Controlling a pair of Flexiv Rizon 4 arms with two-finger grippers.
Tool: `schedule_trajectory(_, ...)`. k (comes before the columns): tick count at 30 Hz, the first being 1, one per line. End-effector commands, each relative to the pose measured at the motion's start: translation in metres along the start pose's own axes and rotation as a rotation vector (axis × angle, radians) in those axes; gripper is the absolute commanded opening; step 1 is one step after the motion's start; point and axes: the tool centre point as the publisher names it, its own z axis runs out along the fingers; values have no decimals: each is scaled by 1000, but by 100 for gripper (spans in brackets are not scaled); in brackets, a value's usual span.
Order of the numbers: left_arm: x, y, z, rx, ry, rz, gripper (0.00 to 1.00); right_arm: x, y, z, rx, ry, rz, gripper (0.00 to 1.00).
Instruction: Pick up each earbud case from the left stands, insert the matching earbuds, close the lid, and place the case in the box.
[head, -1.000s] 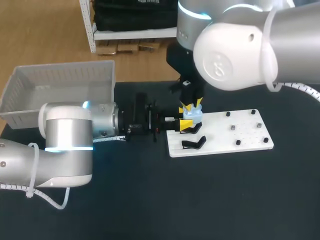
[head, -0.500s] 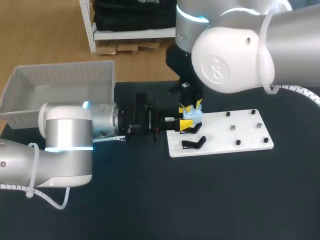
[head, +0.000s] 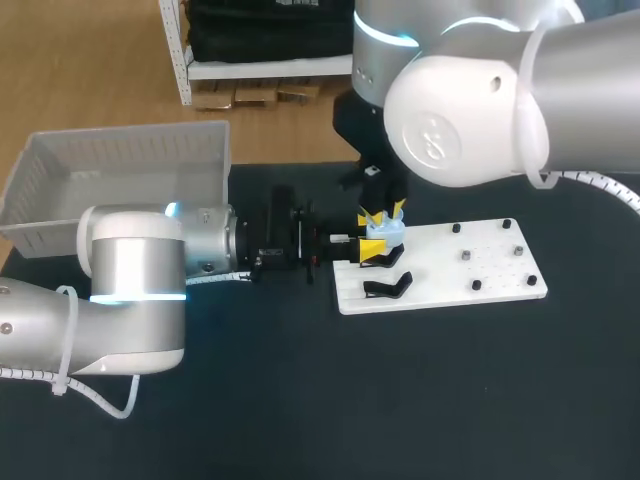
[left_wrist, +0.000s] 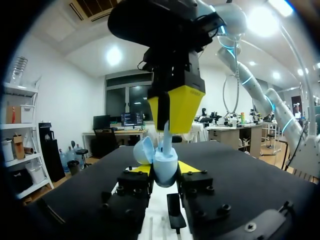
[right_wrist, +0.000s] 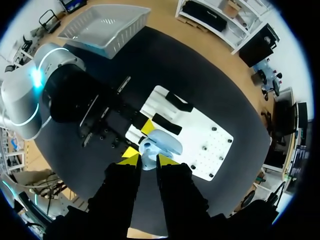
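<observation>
A light blue earbud case (head: 386, 229) with its lid open sits between the yellow tips of my left gripper (head: 372, 250), which is shut on it at the left end of the white stand plate (head: 450, 275). In the left wrist view the case (left_wrist: 165, 169) stands upright, its lid (left_wrist: 144, 150) tipped back. My right gripper (head: 383, 212) hangs straight above the case, shut on a pale earbud (left_wrist: 166, 134) whose lower end reaches into the case's open top. From the right wrist, the case (right_wrist: 162, 142) lies just ahead of the right gripper (right_wrist: 148, 159).
A black stand (head: 386, 288) sits on the plate beside the held case, and small dark pegs (head: 466, 256) dot the plate's right half. The white box (head: 130, 170) stands at the table's back left. Dark table surface lies in front.
My right arm has moved slightly down above the case. The left arm and the case have stayed in place.
</observation>
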Motion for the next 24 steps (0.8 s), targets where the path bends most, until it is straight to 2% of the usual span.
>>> schedule_trajectory(1,1,-2,0,-9,-4,5,0,1,0,2,2,-2,4,0)
schedule_trajectory(24,1,-2,0,-9,-4,5,0,-3,1,0,2,-8,-6,0)
